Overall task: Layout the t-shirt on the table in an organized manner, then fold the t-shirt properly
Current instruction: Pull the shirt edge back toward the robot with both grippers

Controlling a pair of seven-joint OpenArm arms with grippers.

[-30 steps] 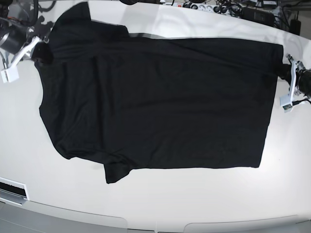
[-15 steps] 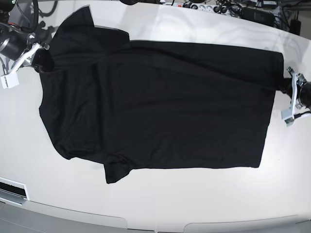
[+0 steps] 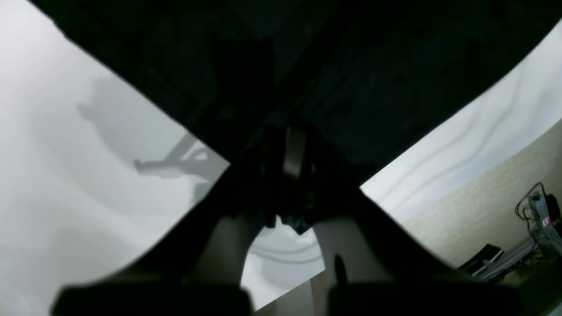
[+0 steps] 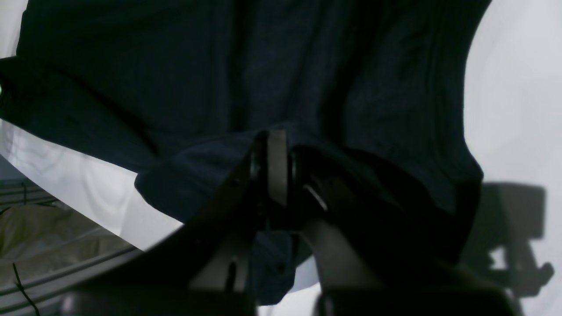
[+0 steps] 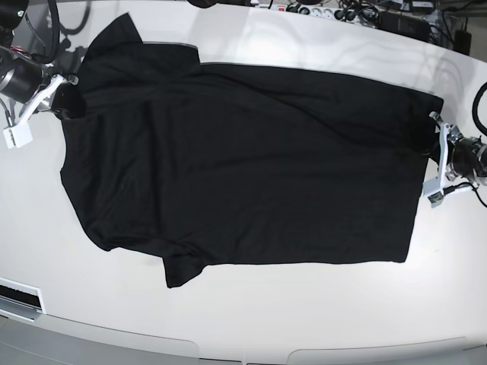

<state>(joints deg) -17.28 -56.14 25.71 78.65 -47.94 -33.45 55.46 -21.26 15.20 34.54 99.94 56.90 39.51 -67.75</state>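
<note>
Black t-shirt [image 5: 243, 160] lies spread mostly flat across centre of glossy white surface [image 5: 251, 319], soft matte fabric, slight wrinkles, sleeves toward frame left. Left end effector [image 5: 435, 163] at right edge, clamped on shirt's hem. Right end effector [image 5: 55, 91] upper left, clamped on bunched fabric near the shoulder.

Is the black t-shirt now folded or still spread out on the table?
Spread out. The t-shirt lies open across the table, both sleeves visible, no fold made; each gripper pinches one end.
</note>
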